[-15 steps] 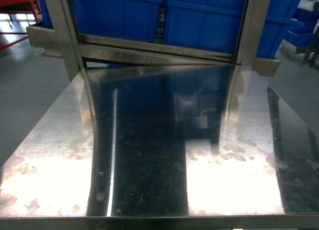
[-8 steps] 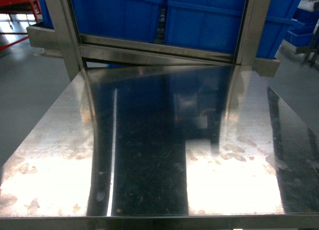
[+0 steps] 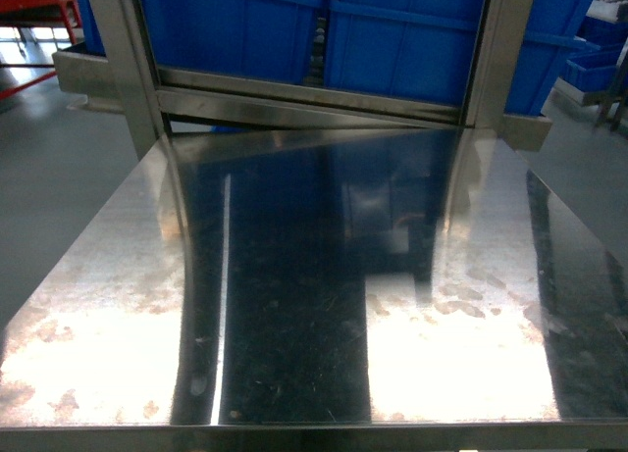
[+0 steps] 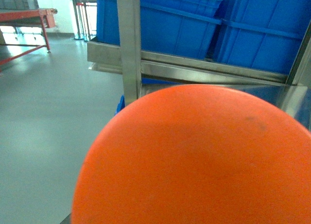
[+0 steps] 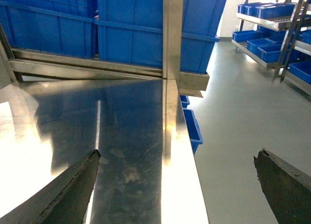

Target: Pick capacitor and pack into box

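Nothing looks packed yet, as far as I can see from here: the steel worktop point(image 3: 314, 305) fills the middle and lower part of the head view and shows only glare and reflections, with no capacitor and no pink box anywhere on it. Across the top of that view stand the large blue bins point(image 3: 294, 30) behind the steel frame point(image 3: 128, 60), and those are not the box the job means. Neither arm reaches into the head view. The right tool point(image 5: 177, 185) appears at the bottom of its own wrist view with its two dark fingers point(image 5: 73, 190) spread wide, released and holding nothing, hanging over the right-hand edge of the worktop with grey floor point(image 5: 233, 117) beyond and more blue bins on shelves at the upper right. The left wrist view is mostly blocked by a big orange rounded shape point(image 4: 194, 161) in the lower half, most likely the capacitor, held by the left tool. I'd judge the packing is still to do: find the box and pack
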